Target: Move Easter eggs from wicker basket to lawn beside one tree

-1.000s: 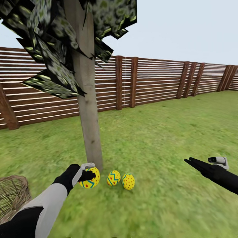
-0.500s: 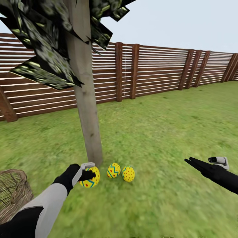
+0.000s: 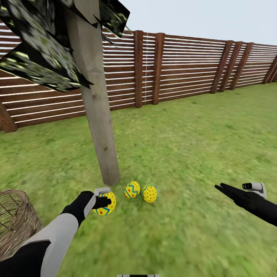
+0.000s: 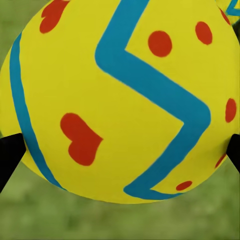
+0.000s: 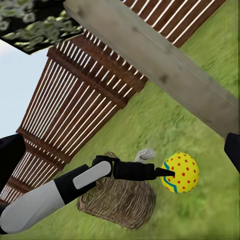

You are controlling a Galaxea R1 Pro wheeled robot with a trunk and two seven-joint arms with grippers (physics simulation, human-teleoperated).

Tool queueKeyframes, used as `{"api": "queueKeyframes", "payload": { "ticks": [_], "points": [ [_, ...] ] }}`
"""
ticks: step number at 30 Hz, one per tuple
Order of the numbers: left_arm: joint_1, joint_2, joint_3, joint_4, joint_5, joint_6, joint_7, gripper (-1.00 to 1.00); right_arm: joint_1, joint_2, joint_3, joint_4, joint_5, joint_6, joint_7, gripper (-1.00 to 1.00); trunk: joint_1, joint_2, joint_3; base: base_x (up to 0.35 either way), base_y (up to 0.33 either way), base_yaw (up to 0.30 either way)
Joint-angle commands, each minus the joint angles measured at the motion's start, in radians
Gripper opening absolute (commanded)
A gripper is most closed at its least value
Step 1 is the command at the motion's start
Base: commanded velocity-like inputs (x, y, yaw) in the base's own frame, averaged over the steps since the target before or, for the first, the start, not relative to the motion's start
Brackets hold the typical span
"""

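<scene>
Since a second ago the camera has tipped downward, so the fence (image 3: 184,65) and foliage (image 3: 36,50) sit higher in the head view and more of the wicker basket (image 3: 17,221) shows at the lower left; the tree and the two eggs on the lawn have moved up too, while both arms keep their places in the view. The held egg (image 3: 104,203), yellow with blue zigzag and red marks, sits clamped between the fingers of the left gripper (image 3: 100,201), well above the lawn (image 3: 184,154), nearer the camera than the foot of the tree (image 3: 100,127). In the left wrist view this egg (image 4: 120,100) bulges close to the lens, a dark fingertip (image 4: 10,155) pressed at each side, grass blurred behind it. In the right wrist view the left gripper (image 5: 159,172) reaches out from the grey and black arm to grip the egg (image 5: 180,172), with the basket (image 5: 117,200) lying behind the arm and the trunk (image 5: 160,65) crossing the picture. Two more eggs lie on the lawn near the trunk: the zigzag egg (image 3: 132,189) nearer to it, then the dotted egg (image 3: 149,193), close against each other. The right gripper (image 3: 225,189) hangs well apart from them over bare grass, its dark fingers wide open, holding nothing
</scene>
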Motion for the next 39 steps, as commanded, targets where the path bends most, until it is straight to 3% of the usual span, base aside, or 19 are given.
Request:
{"api": "queueKeyframes", "payload": {
  "ticks": [1,18,39],
  "points": [
    [0.0,-0.001,0.006,-0.002,0.001,0.0,0.0,-1.0,-0.001,0.0,-0.001,0.0,0.001,0.004,0.004,1.0,0.0,-0.001,-0.006,0.0,0.0,0.0],
    [0.0,-0.01,0.005,-0.003,0.0,-0.017,0.039,-1.0,-0.001,-0.001,-0.001,0.003,0.001,0.004,0.004,1.0,0.0,-0.001,-0.033,0.082,-0.04,0.0],
    [0.0,-0.01,0.006,-0.002,0.0,-0.017,0.041,-1.0,-0.001,0.0,-0.002,0.003,0.002,0.004,0.004,1.0,0.0,-0.001,-0.035,0.124,-0.08,0.0]
  ]
}}
